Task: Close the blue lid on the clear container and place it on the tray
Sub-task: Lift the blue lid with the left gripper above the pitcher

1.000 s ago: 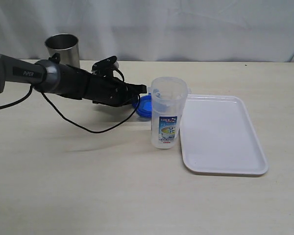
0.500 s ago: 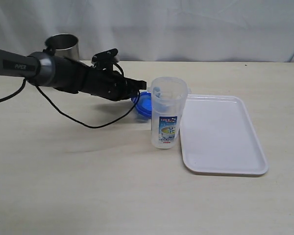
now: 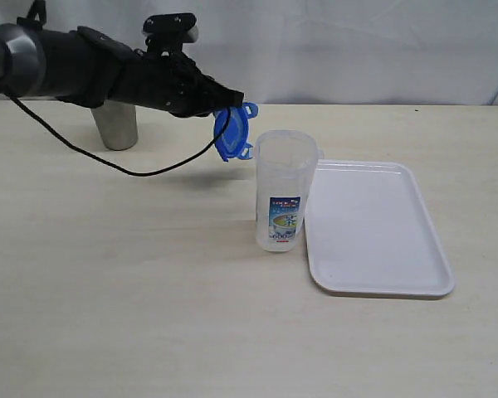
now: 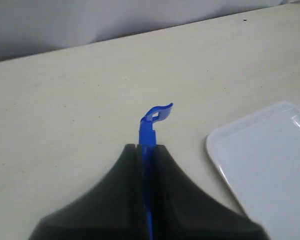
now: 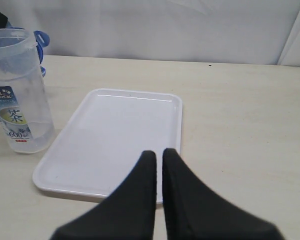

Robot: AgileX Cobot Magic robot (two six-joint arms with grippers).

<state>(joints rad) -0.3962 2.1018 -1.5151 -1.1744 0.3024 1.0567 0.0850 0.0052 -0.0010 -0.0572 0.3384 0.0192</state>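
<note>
A steel cup [image 3: 116, 126] stands at the far left, partly behind the left arm, which stretches nearly level above the table [image 3: 149, 298] toward the right. The left gripper [image 3: 231, 106] pinches the blue lid [image 3: 231, 134] by its rim. The lid hangs on edge in the air, just up-left of the open clear container [image 3: 284, 195]. The container stands upright on the table just beside the tray [image 3: 373, 232]. The right gripper [image 5: 159, 154], fingers pressed together on nothing, points toward the tray.

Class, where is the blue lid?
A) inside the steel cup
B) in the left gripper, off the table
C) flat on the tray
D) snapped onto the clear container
B: the left gripper is shut on the blue lid, raised beside the open clear container.
</note>
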